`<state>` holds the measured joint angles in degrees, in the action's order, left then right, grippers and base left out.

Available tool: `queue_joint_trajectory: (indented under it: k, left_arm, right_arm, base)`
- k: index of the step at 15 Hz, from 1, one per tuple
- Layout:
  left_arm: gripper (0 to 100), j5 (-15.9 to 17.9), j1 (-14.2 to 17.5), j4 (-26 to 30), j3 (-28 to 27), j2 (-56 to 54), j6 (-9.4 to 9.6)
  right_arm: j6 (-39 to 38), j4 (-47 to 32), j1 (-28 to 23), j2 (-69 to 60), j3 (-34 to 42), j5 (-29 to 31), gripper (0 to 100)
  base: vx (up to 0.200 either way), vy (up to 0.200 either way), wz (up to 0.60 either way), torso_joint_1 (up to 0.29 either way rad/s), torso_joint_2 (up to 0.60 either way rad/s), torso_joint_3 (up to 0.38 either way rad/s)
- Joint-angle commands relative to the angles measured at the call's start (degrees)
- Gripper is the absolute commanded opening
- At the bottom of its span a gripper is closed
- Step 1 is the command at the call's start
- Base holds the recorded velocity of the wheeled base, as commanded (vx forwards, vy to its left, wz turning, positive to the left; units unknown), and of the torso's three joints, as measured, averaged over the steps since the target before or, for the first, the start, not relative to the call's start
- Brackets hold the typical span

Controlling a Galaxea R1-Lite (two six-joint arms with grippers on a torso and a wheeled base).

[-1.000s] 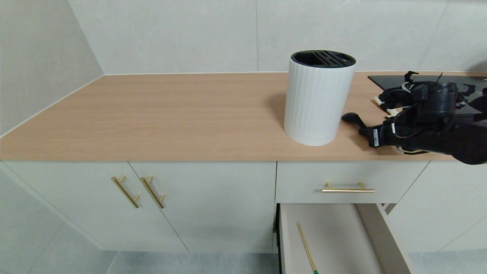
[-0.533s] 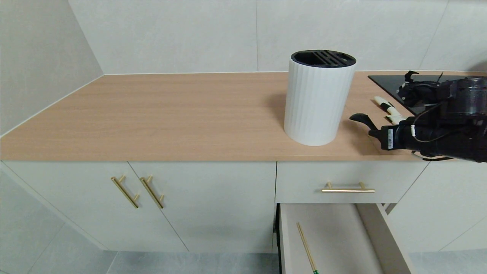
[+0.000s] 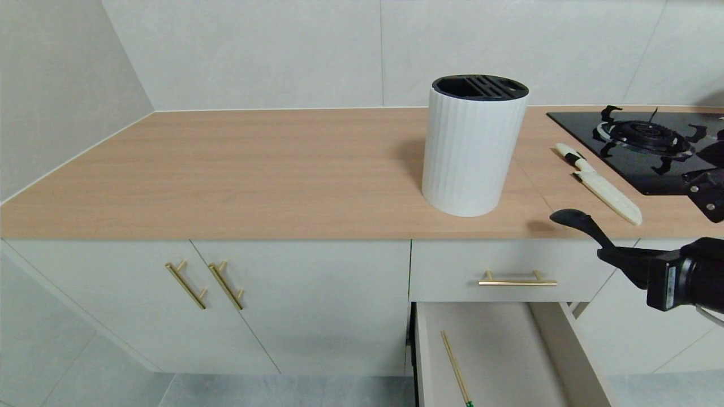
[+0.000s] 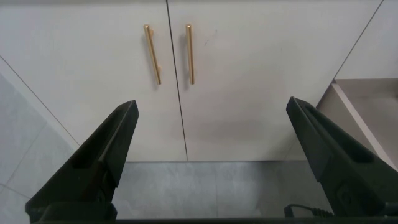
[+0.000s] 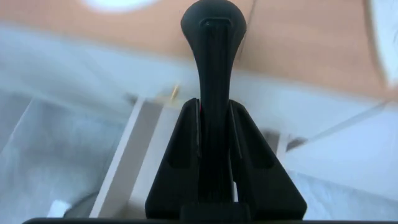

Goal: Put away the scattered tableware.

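Holder (image 3: pixel 472 152): white, vertically ribbed; black slotted top.
Knife (image 3: pixel 608 195): cream, with 1 dark band on the handle.
Chopstick (image 3: pixel 454 364): pale tan, green tip.
Drawer (image 3: pixel 503 350): off-white inside.
Countertop (image 3: pixel 254 169): light wood grain.
Hob (image 3: pixel 571 121): glossy black.
Cabinet doors (image 3: pixel 317 294): off-white, gold handles (image 3: pixel 185 284).
Right gripper (image 3: pixel 568 217): black.
Left gripper (image 4: pixel 211 106): black.
Wall (image 3: pixel 254 51): pale grey tiles.

left fingers (image 4: pixel 109 146) wide apart, right fingers (image 5: pixel 210 68) seemingly together

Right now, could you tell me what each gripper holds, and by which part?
The right gripper clamps a black round-tipped utensil by its stem; the left gripper holds nothing.
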<state>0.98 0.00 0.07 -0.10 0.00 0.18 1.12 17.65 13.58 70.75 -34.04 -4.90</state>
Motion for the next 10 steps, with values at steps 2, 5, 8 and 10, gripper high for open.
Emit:
queue_joint_trajectory:
  k: [2, 5, 8, 10]
  left_arm:
    - [100, 0.0, 0.0, 0.0, 0.0, 0.1, -0.01]
    - [100, 0.0, 0.0, 0.0, 0.0, 0.1, -0.01]
    - [100, 0.0, 0.0, 0.0, 0.0, 0.0, -0.01]
    - [100, 0.0, 0.0, 0.0, 0.0, 0.1, -0.01]
  right_arm:
    - [2.5, 0.1, 3.3, -4.1, 3.2, -0.2, 0]
    - [4.9, 0.1, 3.6, -3.5, 4.6, -1.5, 0]
    - [5.2, 0.0, 7.6, -3.2, 6.6, -3.8, 0]
    - [5.3, 0.1, 10.2, -1.5, 7.8, -3.4, 0]
  base:
    - [0.0, 0.0, 0.0, 0.0, 0.0, 0.0]
    - [0.0, 0.0, 0.0, -0.085, 0.2, 0.112]
    - [0.0, 0.0, 0.0, -0.185, 0.43, 0.256]
    - [0.0, 0.0, 0.0, -0.181, 0.47, 0.276]
